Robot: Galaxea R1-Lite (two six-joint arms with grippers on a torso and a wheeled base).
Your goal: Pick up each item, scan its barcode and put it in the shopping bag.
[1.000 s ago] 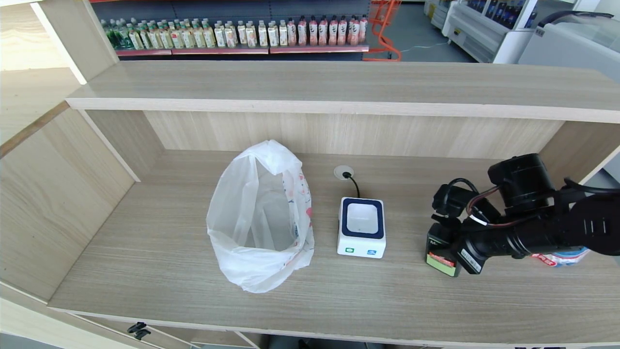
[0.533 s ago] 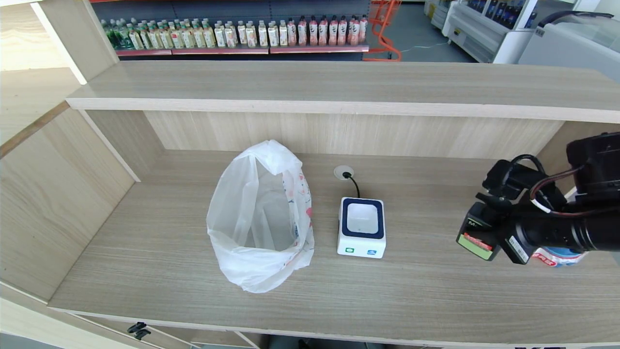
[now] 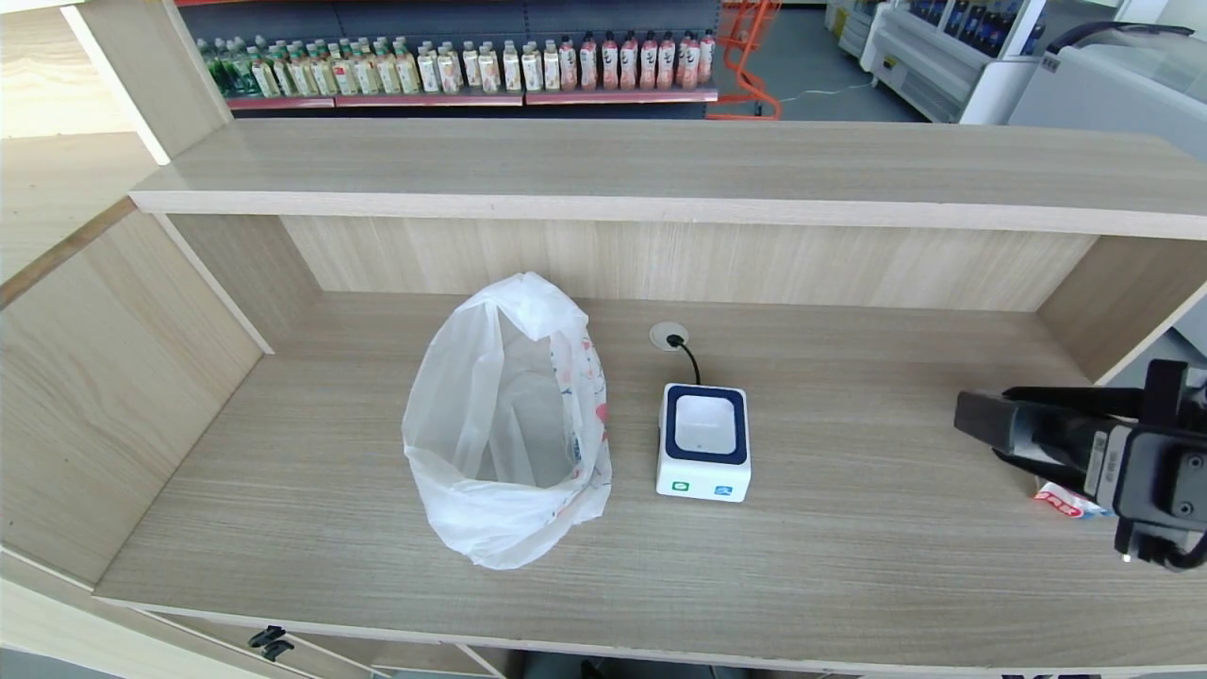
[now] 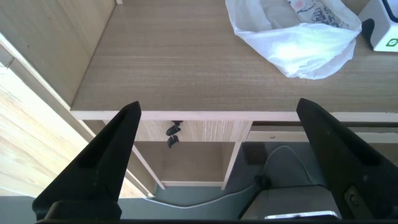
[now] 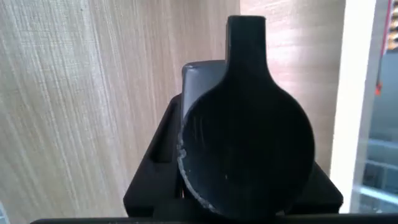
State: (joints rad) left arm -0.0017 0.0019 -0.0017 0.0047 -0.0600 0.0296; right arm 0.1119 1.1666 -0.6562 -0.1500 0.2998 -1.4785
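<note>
In the head view the right end effector is hovering at the worktop's right end, gripping a dark box. A red-and-blue packet is lying partly hidden by it, and the scanner is sitting well to its left. In the left wrist view the left end effector is hanging spread wide off the front edge, so the right arm is looking the nearer one.

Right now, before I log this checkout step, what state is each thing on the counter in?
Shopping bag: upright, mouth open, looks empty.
Scanner: flat on the counter, cable plugged in, nothing on it.
Packet: lying flat, partly hidden.
Left gripper: open, empty.
Right gripper: above the packet, holding a dark box.
</note>
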